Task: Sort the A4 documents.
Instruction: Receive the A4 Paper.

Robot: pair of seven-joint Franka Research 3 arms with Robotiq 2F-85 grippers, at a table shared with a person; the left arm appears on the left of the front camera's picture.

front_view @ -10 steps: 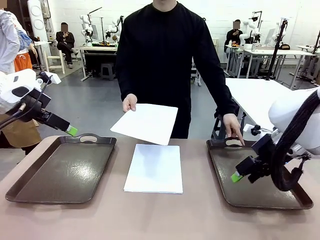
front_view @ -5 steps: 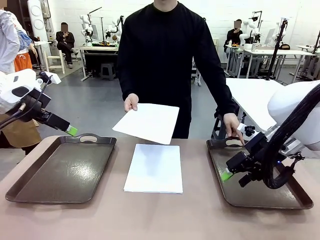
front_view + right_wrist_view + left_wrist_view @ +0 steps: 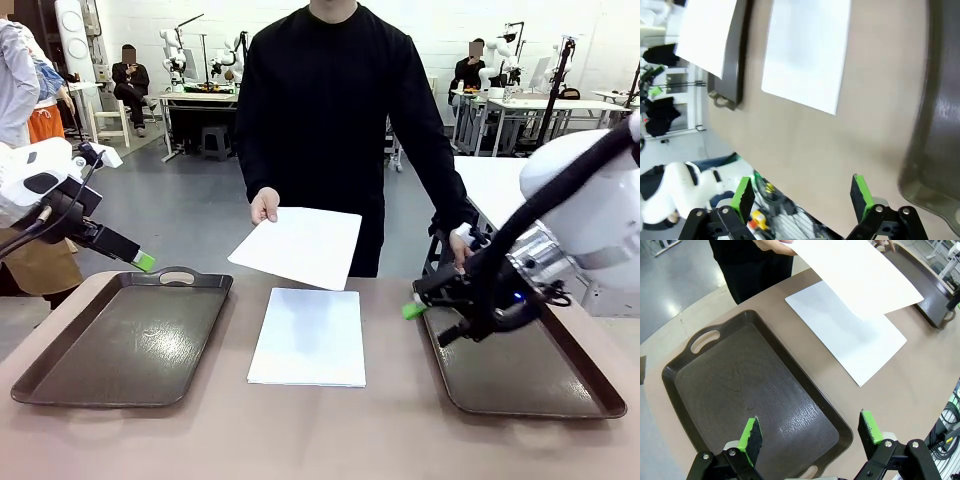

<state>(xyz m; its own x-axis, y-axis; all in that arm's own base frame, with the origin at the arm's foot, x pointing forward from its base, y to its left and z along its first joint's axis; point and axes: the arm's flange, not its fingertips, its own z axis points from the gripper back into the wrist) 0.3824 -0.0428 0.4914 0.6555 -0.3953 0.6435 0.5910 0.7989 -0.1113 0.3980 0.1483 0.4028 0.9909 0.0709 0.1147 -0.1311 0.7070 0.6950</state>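
The right end effector [image 3: 801, 195] hangs with its jaws spread wide and nothing between the green pads, over the inner rim of the right tray [image 3: 440, 352]. The left end effector [image 3: 810, 435] is likewise open and empty, poised above the left tray [image 3: 120, 340].

The A4 documents sit in two places. A flat stack [image 3: 308, 336] lies on the worktop [image 3: 330, 430], ahead of the right end effector and lower, between the two trays. One loose sheet [image 3: 297, 247] is in the air ahead of it and somewhat higher, held out by the person's hand [image 3: 263, 205] at its far corner.

Paper like this is very light, thin and limp. It will probably sag from whatever point holds it, and it creases easily under a hard or twisting pinch. Sheets also slide readily over one another, so dragging at the stack risks fanning it or lifting more than one. The stack lies flush on the worktop and offers no edge to get a pad under — a poor place to start.

The offered sheet looks the better target. Its corner nearest the right end effector is free on both faces and well apart from the person's fingers. One pad above and one below, set a little inward from the edge, should hold it — a gentle closure is likely enough, given the weight.
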